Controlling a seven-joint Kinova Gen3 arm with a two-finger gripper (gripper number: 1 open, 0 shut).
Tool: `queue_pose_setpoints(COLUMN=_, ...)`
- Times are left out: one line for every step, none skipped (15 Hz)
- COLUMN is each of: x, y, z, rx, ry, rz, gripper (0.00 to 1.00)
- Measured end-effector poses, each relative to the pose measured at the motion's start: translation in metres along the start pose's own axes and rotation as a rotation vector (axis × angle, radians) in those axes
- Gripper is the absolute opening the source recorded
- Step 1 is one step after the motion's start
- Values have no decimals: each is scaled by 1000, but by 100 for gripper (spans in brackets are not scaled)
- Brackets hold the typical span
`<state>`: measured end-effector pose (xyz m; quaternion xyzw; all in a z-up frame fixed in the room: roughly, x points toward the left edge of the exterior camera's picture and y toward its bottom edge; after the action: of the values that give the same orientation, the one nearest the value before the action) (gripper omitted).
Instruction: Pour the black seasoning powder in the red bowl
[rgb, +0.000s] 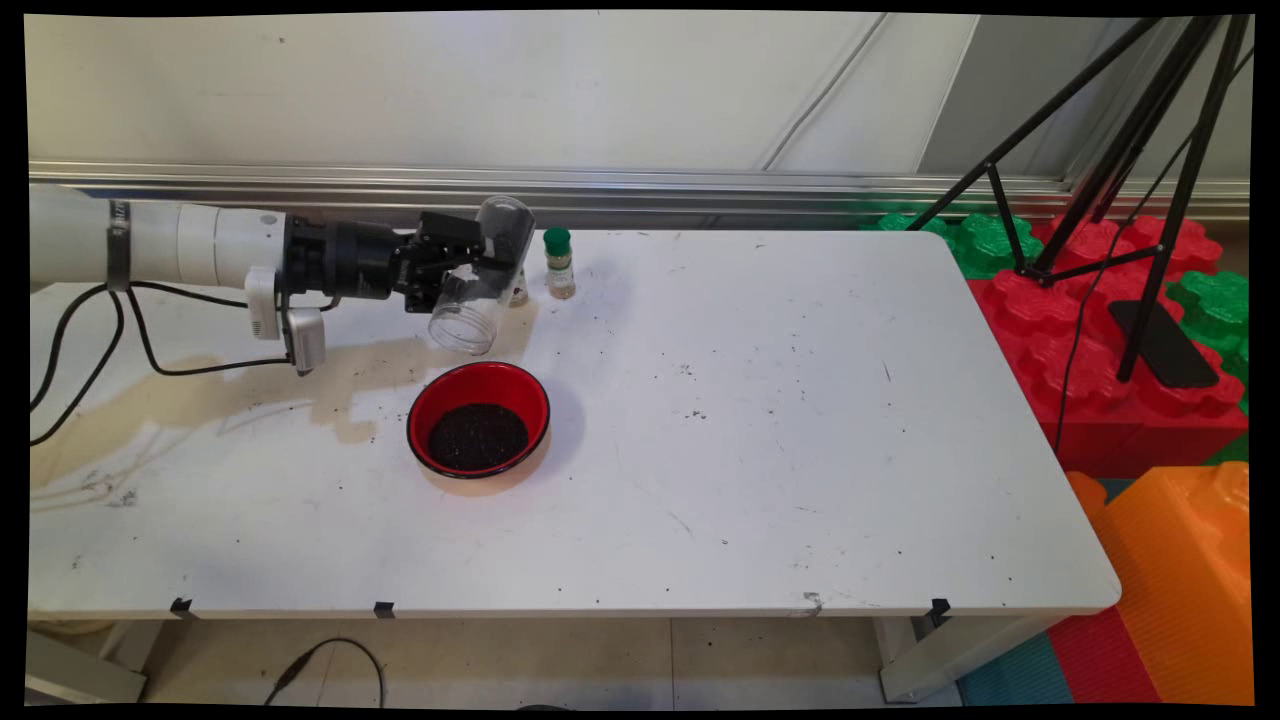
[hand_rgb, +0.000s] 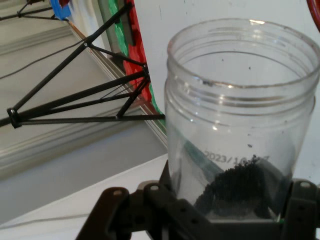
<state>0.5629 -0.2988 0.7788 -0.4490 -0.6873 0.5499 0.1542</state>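
Item, nearest the hand camera: my jaws (hand_rgb: 220, 212), closed on the lower body of a clear plastic jar (hand_rgb: 240, 125), the black linkage showing on either side of it. Item, the same jar (rgb: 480, 275) from the main view: tilted, open mouth pointing down and toward the near side, held above the table (rgb: 760, 420) and just behind a red bowl (rgb: 479, 418). Contents: a small clump of dark grains (hand_rgb: 235, 185) clinging near the jar's base; a few specks on its wall. Item, red bowl: upright on the table, a mound of the same dark grains (rgb: 478, 436) in its middle. Item, small spice bottle with green cap (rgb: 559, 262): standing beyond the jar, near the table's far edge. Item, my arm's brownish shadow (rgb: 200, 390) across the table's left part. Risks, as I judge them: the jar's mouth looks to sit behind the bowl's rim rather than squarely over it, so loosened grains could land on the table; smooth plastic could slip or turn in my hold; a swing rightward could knock the spice bottle over.
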Motion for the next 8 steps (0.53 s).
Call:
queue_pose_setpoints(x=1, y=0, z=0, rx=2, ry=-1, rz=20, gripper=0)
queue_pose_setpoints(x=1, y=0, z=1, rx=3, ry=-2, rz=37, gripper=0)
queue_pose_setpoints(x=2, y=1, z=1, rx=4, ry=-3, rz=49, gripper=0)
queue_pose_setpoints(x=3, y=1, z=1, rx=6, ry=-4, rz=83, gripper=0)
queue_pose_setpoints(x=4, y=1, z=2, rx=8, ry=-5, rz=105, gripper=0)
queue_pose_setpoints(x=4, y=2, z=2, rx=9, ry=-5, rz=124, gripper=0)
queue_pose_setpoints(x=5, y=2, z=2, rx=9, ry=-5, rz=145, gripper=0)
queue_pose_setpoints(x=6, y=2, z=2, rx=10, ry=-5, rz=166, gripper=0)
